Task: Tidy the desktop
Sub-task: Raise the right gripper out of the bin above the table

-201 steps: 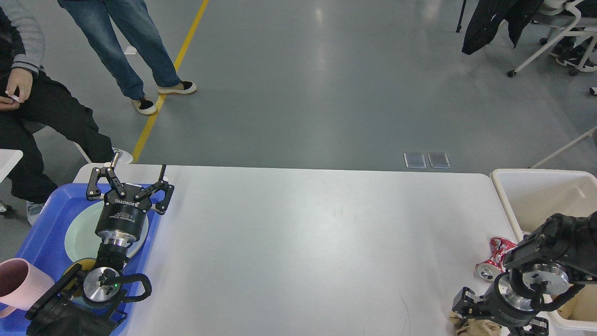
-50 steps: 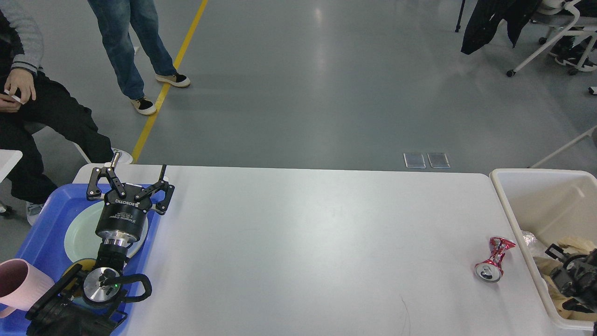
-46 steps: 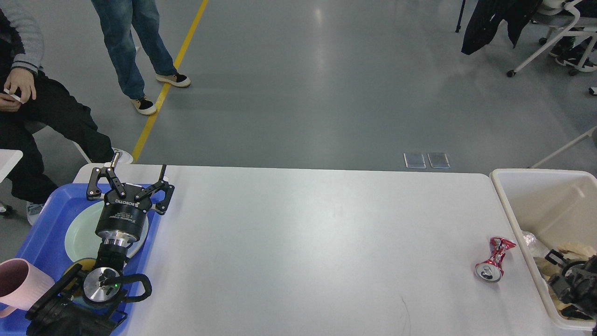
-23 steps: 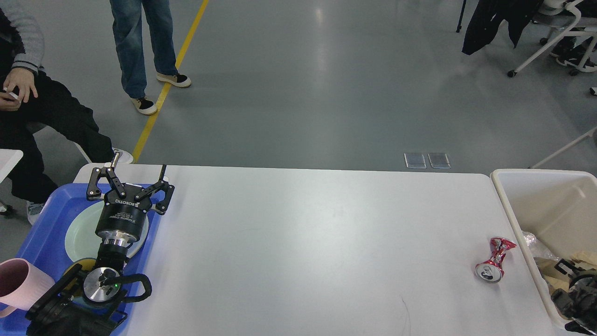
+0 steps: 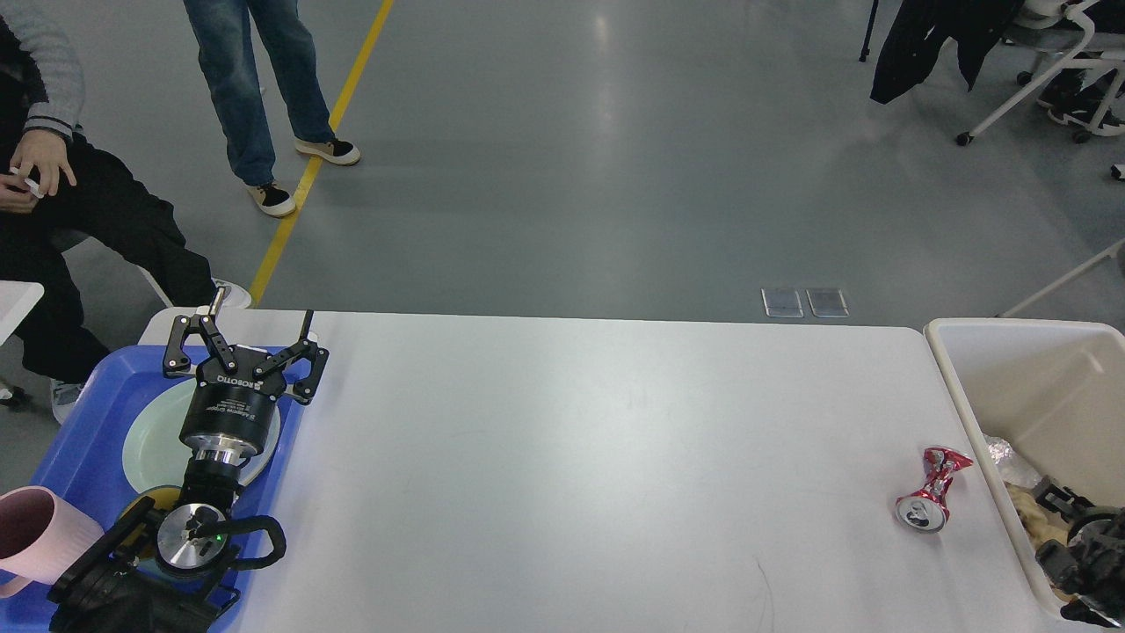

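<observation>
The white table (image 5: 562, 457) fills the lower view, the cream bin (image 5: 1011, 352) at its right end, the blue tray (image 5: 88, 413) at its left. Left hand (image 5: 244, 345) hangs over the tray, fingers spread wide. Right hand (image 5: 1068, 523) sits low inside the bin, too dark to read. Crushed red can (image 5: 932, 488) lies just beside the bin.

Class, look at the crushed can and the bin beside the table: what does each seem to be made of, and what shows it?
Can: likely thin aluminium, glossy red with a silver end, pinched in at the waist. Bin: probably plastic, cream, matte, smooth moulded rim.
</observation>
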